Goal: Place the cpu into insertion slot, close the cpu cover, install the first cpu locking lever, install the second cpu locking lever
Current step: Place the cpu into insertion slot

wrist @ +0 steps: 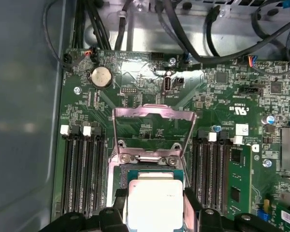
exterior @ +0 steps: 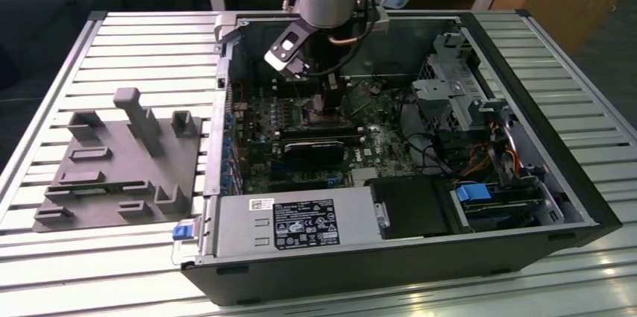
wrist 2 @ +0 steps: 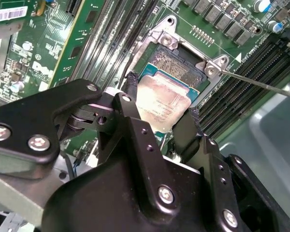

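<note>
Your silvery square cpu (wrist: 154, 203) lies over the insertion slot (wrist 2: 176, 65), at the motherboard's (exterior: 378, 138) twelve o'clock in the exterior view; the cpu cover (wrist: 152, 113) stands open.

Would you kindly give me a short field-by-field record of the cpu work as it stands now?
cpu: between the jaws, over the slot; seated or not, unclear
gripper: jaws shut on two opposite cpu edges
cover: raised open
lever: one thin rod standing out beside the slot

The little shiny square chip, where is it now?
In both wrist views the small silvery-grey square cpu is pinched in the black gripper, just over the dark square insertion slot.
</note>
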`<state>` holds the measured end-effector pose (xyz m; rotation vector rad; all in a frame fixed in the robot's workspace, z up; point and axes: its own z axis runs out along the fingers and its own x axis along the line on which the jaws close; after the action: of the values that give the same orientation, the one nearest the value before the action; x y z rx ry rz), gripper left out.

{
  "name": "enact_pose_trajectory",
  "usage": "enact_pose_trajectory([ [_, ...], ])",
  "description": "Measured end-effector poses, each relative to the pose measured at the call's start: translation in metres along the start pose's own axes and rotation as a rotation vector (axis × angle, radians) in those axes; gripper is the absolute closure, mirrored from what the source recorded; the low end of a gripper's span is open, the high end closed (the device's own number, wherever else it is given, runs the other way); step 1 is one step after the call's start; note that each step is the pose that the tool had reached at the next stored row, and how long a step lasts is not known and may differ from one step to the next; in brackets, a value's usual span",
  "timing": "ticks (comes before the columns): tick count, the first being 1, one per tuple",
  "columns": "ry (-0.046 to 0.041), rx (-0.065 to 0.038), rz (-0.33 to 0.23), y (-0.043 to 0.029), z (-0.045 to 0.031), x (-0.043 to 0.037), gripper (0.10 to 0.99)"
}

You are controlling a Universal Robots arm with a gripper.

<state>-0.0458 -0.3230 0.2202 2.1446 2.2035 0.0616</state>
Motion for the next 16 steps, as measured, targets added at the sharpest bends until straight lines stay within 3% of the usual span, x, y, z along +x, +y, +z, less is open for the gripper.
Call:
enact_pose_trajectory([
  [4,-0.0067,0.000,-0.001,-0.0011,0.0048,0.0012,0.545],
  [16,-0.0076,0.000,0.004,-0.0032,0.0178,0.0031,0.545],
])
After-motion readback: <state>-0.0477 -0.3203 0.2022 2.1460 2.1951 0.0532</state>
